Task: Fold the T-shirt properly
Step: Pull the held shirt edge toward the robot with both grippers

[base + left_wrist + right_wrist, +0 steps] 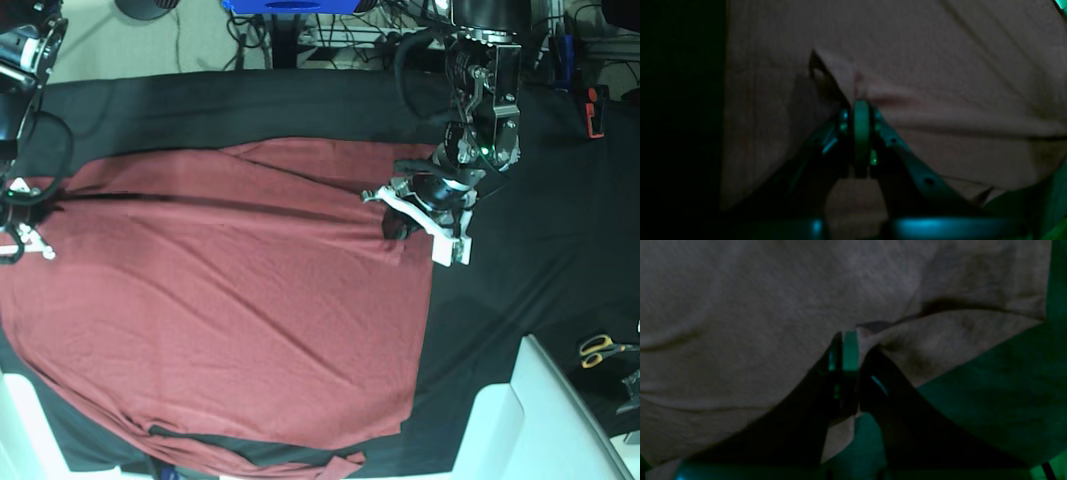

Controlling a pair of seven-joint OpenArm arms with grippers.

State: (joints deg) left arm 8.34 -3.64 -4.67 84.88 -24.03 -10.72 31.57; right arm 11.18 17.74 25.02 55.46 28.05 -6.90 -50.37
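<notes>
At the near edge of the base view, two pale grey boxy corners (540,400) frame the bottom, and the hem of the large plain maroon knit T-shirt (220,300) trails there with a narrow strip of fabric curled beside it. The shirt lies spread across the bench covered in black cloth (520,270), filling most of its middle and the base view's left, with long creases running across the upper part. Yellow-handled scissors (600,348) rest on the black cloth well apart from the shirt, on that view's right. Farther back, the left tool (405,222) is closed on the shirt's edge on the view's right, pinching a small fold; its wrist view shows the fabric bunched at the closed tips (861,106). At the view's left edge, the right tool (22,240) sits at the shirt's other side, and its wrist view shows the jaws shut on a gathered fold of cloth (853,336). Behind the bench, cables and a blue object (290,6) lie on the floor.
</notes>
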